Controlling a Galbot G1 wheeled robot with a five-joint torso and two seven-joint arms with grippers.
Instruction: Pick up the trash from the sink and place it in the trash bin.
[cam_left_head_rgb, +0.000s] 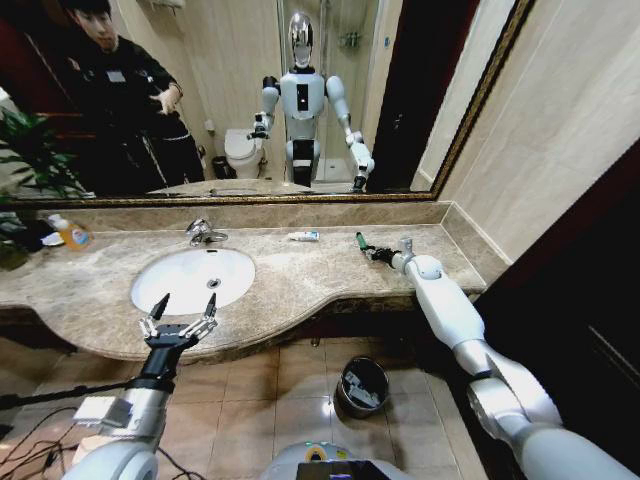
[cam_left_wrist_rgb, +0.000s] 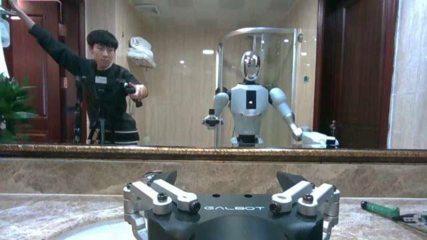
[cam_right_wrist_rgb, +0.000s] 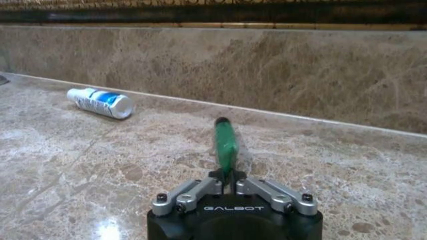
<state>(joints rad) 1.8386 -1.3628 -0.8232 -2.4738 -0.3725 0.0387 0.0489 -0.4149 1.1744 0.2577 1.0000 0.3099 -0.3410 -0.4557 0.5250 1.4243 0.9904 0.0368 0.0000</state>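
A green piece is clamped by the right gripper (cam_right_wrist_rgb: 227, 178) on the counter, right of the sink.

The green piece (cam_right_wrist_rgb: 225, 142) is held at its near end between closed fingers, its long axis pointed away from the gripper toward the backsplash; the gripped end is hidden. A white-and-blue tube (cam_right_wrist_rgb: 100, 102) is seen lying on the marble counter (cam_right_wrist_rgb: 80, 165) nearby, apart. The left gripper (cam_left_head_rgb: 180, 312) is held wide open and empty over the sink (cam_left_head_rgb: 192, 278). The trash bin (cam_left_head_rgb: 363, 386) is seen on the floor below.
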